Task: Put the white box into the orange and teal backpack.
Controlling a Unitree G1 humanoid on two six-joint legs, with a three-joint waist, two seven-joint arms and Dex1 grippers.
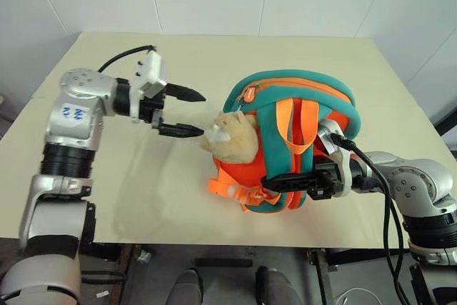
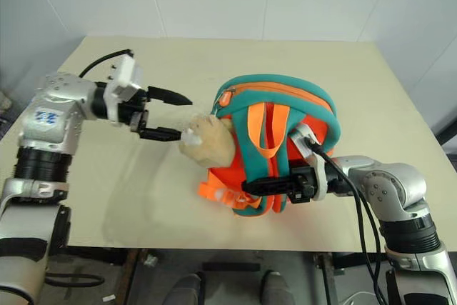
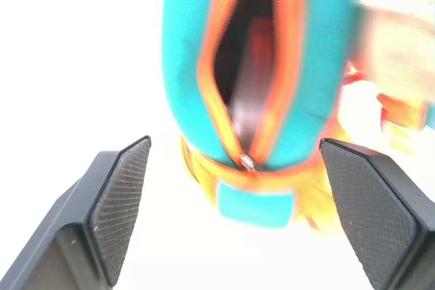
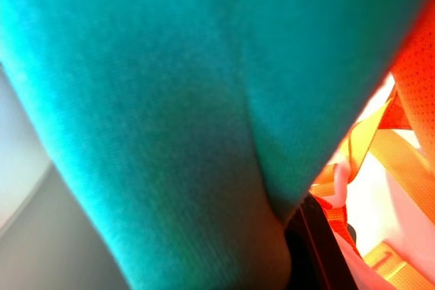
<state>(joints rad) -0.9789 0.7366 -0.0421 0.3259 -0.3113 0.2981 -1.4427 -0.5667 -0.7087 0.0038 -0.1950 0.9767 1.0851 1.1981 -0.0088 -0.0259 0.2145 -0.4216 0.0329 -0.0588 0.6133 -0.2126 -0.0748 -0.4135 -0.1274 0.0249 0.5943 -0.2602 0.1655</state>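
The orange and teal backpack (image 1: 300, 105) stands upright on the table with its straps facing the table's front and a tan plush toy (image 1: 232, 137) at its left side. My left gripper (image 1: 203, 114) hangs open just left of the plush, with nothing between its fingers. In the left wrist view the backpack's zip opening (image 3: 245, 79) gapes between the two pads (image 3: 119, 195); its inside is dark. My right gripper (image 1: 285, 182) is shut on the backpack's teal straps, partway up the pack. The white box is hidden.
The beige table (image 1: 143, 198) carries only the backpack. A black cable (image 1: 389, 205) runs along my right forearm. White walls stand behind the table's far edge.
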